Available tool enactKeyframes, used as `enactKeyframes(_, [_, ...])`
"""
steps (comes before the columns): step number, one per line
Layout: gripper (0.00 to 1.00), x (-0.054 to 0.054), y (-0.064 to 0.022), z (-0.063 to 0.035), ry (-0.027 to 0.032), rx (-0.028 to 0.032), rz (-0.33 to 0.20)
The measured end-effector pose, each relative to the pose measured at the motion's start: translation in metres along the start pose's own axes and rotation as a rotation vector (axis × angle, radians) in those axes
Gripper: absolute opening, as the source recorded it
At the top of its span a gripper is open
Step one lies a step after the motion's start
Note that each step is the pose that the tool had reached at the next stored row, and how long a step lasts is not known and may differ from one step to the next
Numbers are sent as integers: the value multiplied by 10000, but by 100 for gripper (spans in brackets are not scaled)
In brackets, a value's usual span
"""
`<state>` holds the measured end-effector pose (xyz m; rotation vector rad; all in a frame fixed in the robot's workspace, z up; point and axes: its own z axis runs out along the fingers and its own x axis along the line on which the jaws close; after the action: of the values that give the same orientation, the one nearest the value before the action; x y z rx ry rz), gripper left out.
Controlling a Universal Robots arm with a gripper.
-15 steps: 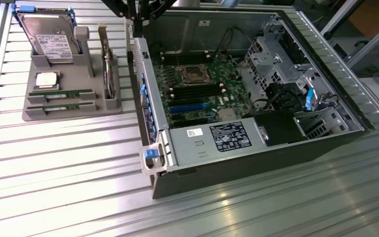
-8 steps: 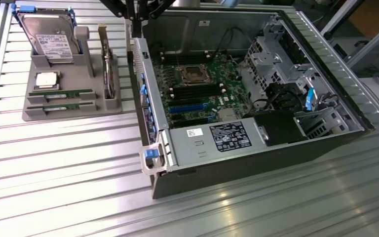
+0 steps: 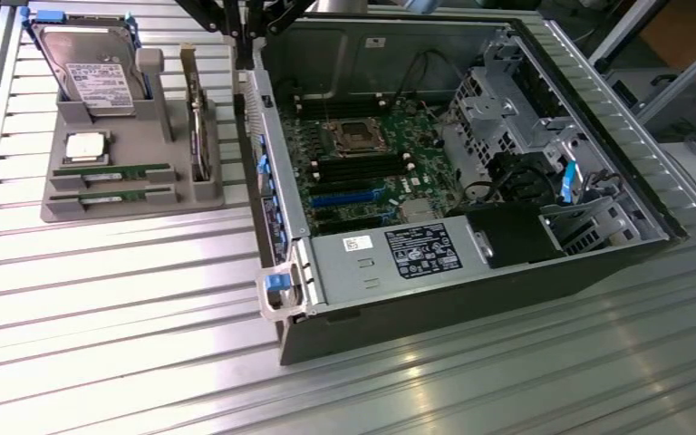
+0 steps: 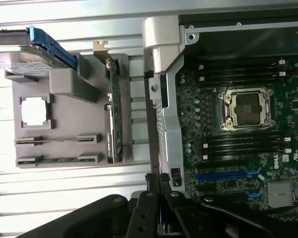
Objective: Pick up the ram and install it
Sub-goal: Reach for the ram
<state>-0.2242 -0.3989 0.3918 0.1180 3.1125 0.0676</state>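
Observation:
Two green ram sticks lie side by side in slots of the grey holder tray [image 3: 142,210], the nearer ram [image 3: 112,194] [image 4: 56,160] and the other ram [image 3: 112,169] [image 4: 57,141]. My gripper [image 3: 246,38] [image 4: 157,177] hangs high over the case's side wall [image 3: 264,154], between the tray and the open computer case. Its dark fingers [image 4: 150,203] meet at the tips with nothing between them. It is well apart from both sticks. Black memory slots [image 3: 345,169] [image 4: 243,144] run beside the processor socket [image 3: 354,136] [image 4: 247,109] on the motherboard.
The tray also carries a silver hard drive [image 3: 88,68] in a blue frame, a square silver processor chip [image 3: 84,145] [image 4: 34,110] and an upright expansion card [image 3: 199,127] [image 4: 114,119]. Inside the case are a power supply [image 3: 409,254], drive cages [image 3: 506,100] and cables. Ribbed metal table [image 3: 106,299] surrounds everything.

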Motion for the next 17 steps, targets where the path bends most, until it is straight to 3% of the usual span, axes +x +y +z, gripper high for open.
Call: enactKeyframes(17, [14, 99, -8, 3, 0, 0, -1])
